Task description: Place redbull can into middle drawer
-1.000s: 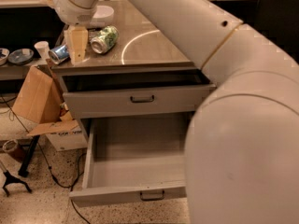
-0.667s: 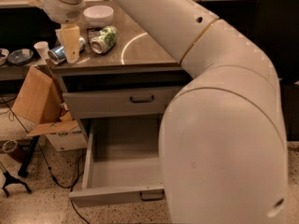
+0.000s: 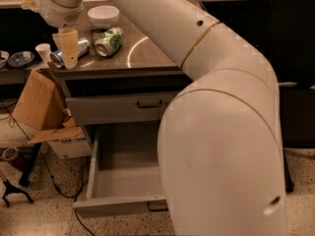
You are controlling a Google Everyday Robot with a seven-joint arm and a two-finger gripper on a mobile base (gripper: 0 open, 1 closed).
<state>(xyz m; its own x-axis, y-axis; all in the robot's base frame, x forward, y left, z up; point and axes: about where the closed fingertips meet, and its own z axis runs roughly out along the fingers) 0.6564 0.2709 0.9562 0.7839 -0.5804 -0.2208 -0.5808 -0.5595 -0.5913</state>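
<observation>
Arm: our white robot arm (image 3: 221, 132) is filling the right foreground, arching up and left toward the cabinet top.
Middle drawer: we are seeing the middle drawer (image 3: 125, 178) pulled out below the arm, its grey tray facing up and partly hidden by the arm on the right.
Upper drawer front: the grey upper drawer front (image 3: 113, 107) is sitting closed directly above the open tray, its dark handle showing.
Cardboard box: a brown cardboard box (image 3: 37, 100) is leaning on the floor just left of the cabinet.
Cabinet top: the shiny cabinet top (image 3: 147, 53) is carrying both cans and a bowl.
Gripper: the gripper (image 3: 67, 50) is hanging at the top's front left corner, overlapping the can in view.
Gripper state: we are not able to tell if it is spread or pinching.
Redbull can: the redbull can (image 3: 82, 46) is lying on its side on the top, behind the gripper, not in the drawer.
Green can: a green-and-white can (image 3: 109, 41) is lying on its side just right of it.
Bowl: a white bowl (image 3: 103, 14) is sitting farther back.
</observation>
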